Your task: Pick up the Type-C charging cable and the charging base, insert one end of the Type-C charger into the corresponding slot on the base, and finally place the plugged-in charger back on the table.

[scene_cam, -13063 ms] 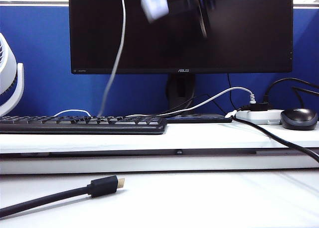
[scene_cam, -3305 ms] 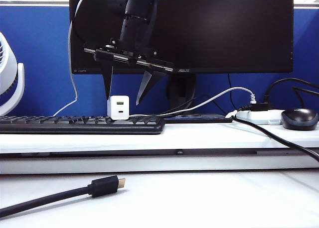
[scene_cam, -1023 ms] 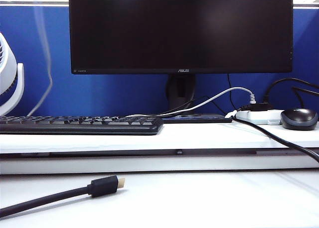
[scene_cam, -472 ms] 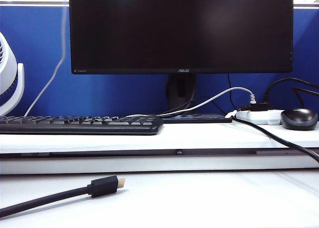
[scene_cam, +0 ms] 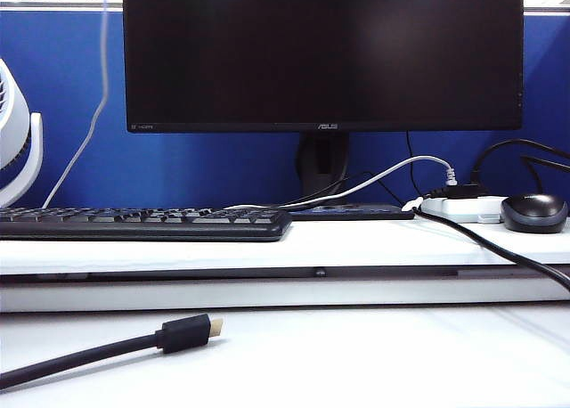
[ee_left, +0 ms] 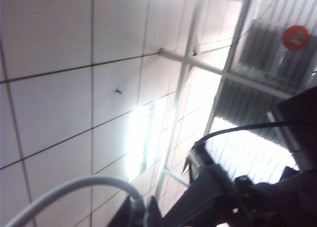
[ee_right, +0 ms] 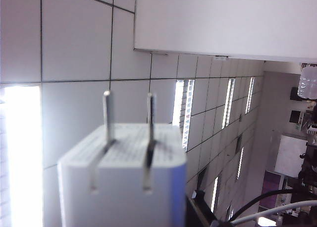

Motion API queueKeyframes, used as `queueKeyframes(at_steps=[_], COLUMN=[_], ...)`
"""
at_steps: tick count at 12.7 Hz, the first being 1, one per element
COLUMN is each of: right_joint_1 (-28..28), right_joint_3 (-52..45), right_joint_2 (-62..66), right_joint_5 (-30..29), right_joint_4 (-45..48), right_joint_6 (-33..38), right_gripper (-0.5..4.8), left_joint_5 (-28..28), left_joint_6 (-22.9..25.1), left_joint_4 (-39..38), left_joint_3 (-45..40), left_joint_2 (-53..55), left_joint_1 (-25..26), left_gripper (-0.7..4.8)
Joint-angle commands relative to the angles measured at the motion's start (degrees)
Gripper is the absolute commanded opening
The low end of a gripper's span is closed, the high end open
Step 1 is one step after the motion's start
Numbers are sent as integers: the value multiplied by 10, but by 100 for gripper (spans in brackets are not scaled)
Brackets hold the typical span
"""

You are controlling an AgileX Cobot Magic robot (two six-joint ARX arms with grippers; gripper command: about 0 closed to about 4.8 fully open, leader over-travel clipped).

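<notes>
An office: a monitor point(scene_cam: 322, 56) and keyboard point(scene_cam: 142, 223) sit on a white surface point(scene_cam: 356, 354) against a blue partition point(scene_cam: 223, 167) (cubicle style), with a mouse point(scene_cam: 534, 212) nearby, under ceiling tiles point(ee_left: 54, 48) and strip lights point(ee_right: 22, 152).

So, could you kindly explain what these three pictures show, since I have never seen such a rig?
It is a robot with two arms, each ending in a two-finger tool. One picture comes from a fixed camera facing the desk. On the white table lies a thick black cable; on the raised shelf stand a keyboard, a monitor, a power strip and a mouse. Neither arm appears there, only the thin white Type-C charging cable hanging from above.

The other two come from wrist cameras, both aimed at the ceiling. In the left wrist view the left tool is shut on that cable. In the right wrist view the charging base fills the foreground, prongs outward; the right tool is hidden behind it.
</notes>
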Motion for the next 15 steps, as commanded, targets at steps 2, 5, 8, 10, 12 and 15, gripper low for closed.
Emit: queueKeyframes(at_steps=[2, 5, 8, 10, 12, 15], right_joint_1=[0, 15, 15, 15, 19, 21], right_joint_3=[3, 3, 3, 3, 3, 3], right_joint_2=[-5, -5, -5, -6, -6, -8], right_joint_5=[-1, 0, -10, -25, -28, -28], right_joint_4=[13, 21, 29, 26, 26, 27], right_joint_6=[15, 15, 15, 15, 15, 15], right_gripper=[-2, -2, -2, -2, -2, -2], left_joint_5=[-16, -3, 2, 39, 44, 35], left_joint_6=[14, -47, -89, -140, -155, -151], left_joint_4=[0, 12, 16, 18, 16, 25], left_joint_3=[2, 2, 2, 2, 2, 2], left_joint_2=[4, 4, 4, 4, 4, 3], left_joint_1=[0, 1, 14, 29, 29, 29], left_gripper=[-6, -6, -6, -6, -6, -6])
